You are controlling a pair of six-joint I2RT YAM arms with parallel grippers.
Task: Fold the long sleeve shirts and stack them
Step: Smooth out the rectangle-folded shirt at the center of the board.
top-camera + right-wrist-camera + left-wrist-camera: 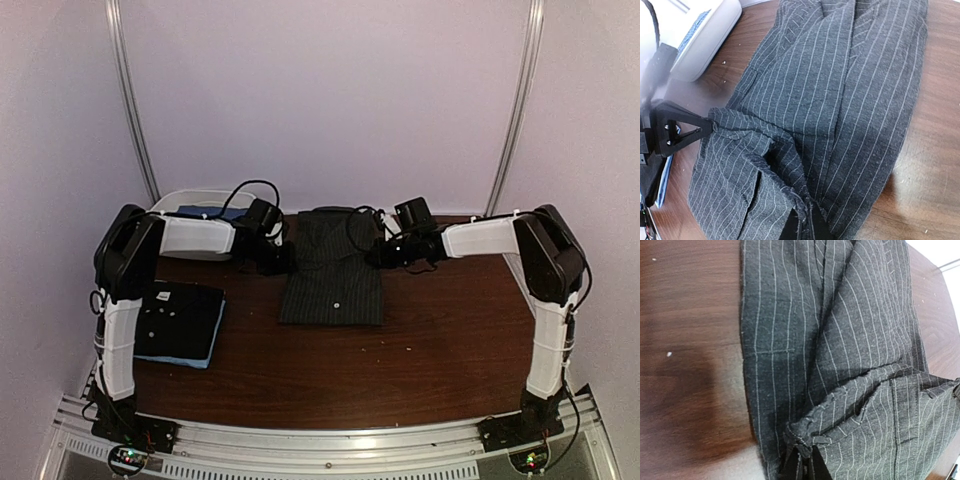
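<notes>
Right now the charcoal pinstriped shirt lies partly folded at the middle of the worktop, with the left fingers pinched shut on its left edge and the right fingers pinched shut on its right edge, while a folded black shirt rests near left.
</notes>
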